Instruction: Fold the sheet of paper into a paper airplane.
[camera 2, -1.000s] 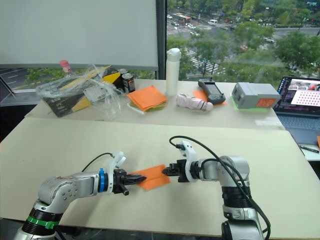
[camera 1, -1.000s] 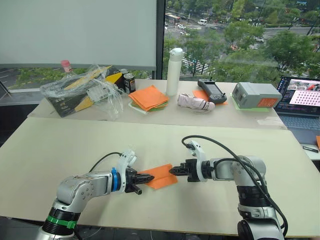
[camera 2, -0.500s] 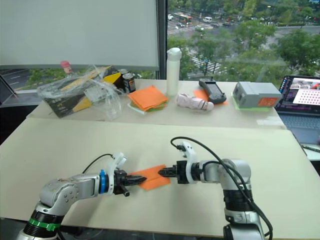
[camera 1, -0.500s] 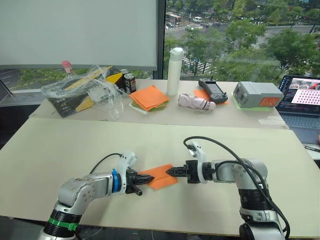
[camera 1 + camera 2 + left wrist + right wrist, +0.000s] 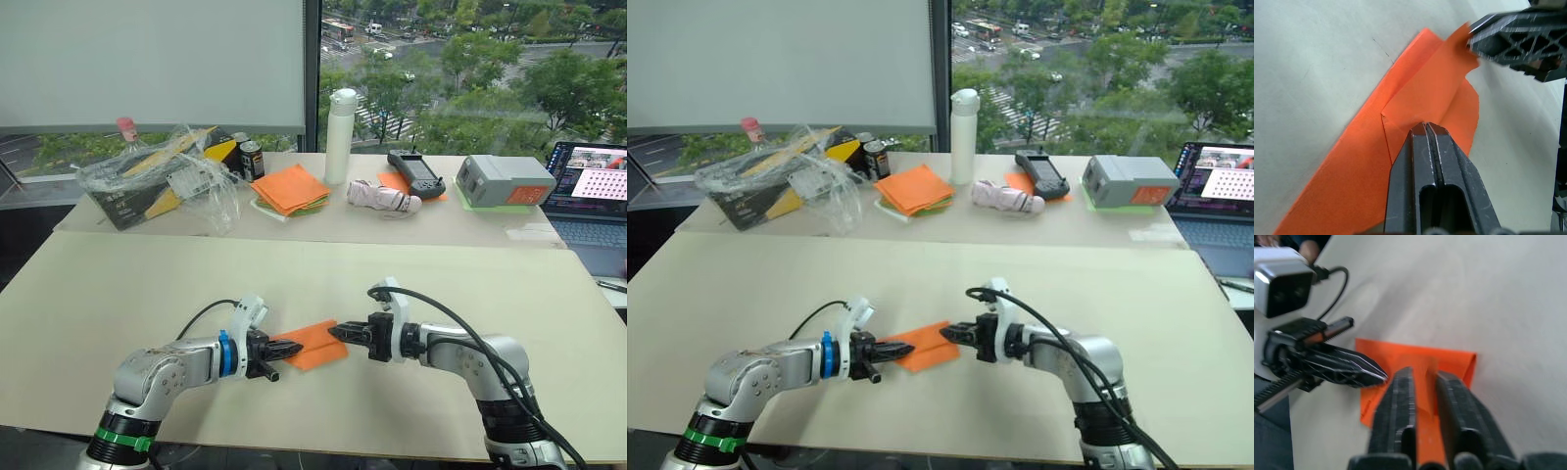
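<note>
Left gripper (image 5: 290, 348), black fingers pressed together, tips pinning down the thin bright orange sheet of paper (image 5: 315, 343) right at a crease corner. Paper lying partly folded on the pale beige table (image 5: 147, 284), sandwiched between both sets of tips. Right gripper (image 5: 338, 334) with fingers a bit apart, a raised flap seemingly between them. Probably best: keep the left pin firm, lay that flap over slowly, then press along the fold.

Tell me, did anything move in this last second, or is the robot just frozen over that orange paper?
Only the right arm moved. The right gripper stays at one edge of the sheet of paper, though it has risen a little and turned. The left gripper keeps its jaws shut at the opposite edge. The paper lies where it was.
</note>
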Tool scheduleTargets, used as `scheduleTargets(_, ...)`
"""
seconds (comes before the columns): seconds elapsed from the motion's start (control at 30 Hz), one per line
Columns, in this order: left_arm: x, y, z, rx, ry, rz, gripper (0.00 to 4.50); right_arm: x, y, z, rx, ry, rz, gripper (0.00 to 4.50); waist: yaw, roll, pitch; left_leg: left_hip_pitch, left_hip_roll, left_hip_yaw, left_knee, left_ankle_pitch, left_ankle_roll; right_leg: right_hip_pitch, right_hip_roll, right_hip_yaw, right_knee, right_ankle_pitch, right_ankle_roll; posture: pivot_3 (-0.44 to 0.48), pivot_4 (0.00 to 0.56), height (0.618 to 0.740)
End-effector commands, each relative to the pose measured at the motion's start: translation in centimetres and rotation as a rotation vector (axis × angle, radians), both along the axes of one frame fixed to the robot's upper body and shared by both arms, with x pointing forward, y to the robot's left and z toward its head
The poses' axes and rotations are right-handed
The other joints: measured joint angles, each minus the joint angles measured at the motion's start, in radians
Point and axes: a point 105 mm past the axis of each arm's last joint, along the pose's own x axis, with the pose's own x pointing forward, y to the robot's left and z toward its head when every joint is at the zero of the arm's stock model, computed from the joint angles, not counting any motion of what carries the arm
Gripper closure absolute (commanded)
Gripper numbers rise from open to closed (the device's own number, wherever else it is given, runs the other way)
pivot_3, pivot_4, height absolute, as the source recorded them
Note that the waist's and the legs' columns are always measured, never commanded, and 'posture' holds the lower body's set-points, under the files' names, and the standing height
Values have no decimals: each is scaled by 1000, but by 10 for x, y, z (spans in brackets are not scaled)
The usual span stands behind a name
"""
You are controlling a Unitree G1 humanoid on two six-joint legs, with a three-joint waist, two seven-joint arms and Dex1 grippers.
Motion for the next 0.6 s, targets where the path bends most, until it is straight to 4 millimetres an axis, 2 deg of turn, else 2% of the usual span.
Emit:
scheduleTargets(0.03,-3,3,-9,31,33,16,4500,-2,6,23,78,-89,27,4474,0,0,1,0,0,0,0,0,0,0,0,0,0,0,0,0,150,740)
scheduleTargets(0.2,-4,4,-9,31,34,18,4500,-4,9,26,83,-119,48,4474,-1,1,1,0,0,0,0,0,0,0,0,0,0,0,0,0,150,740)
scheduleTargets(0.4,-4,4,-8,31,33,19,4500,4,5,22,47,-148,-1,4474,-1,1,3,-1,0,0,0,0,0,-1,0,0,0,0,0,0,150,740)
scheduleTargets(0.6,-5,4,-7,32,34,18,4500,11,-2,9,-10,-150,-37,4474,-2,1,5,-1,0,0,0,0,0,-1,0,0,0,0,0,0,150,740)
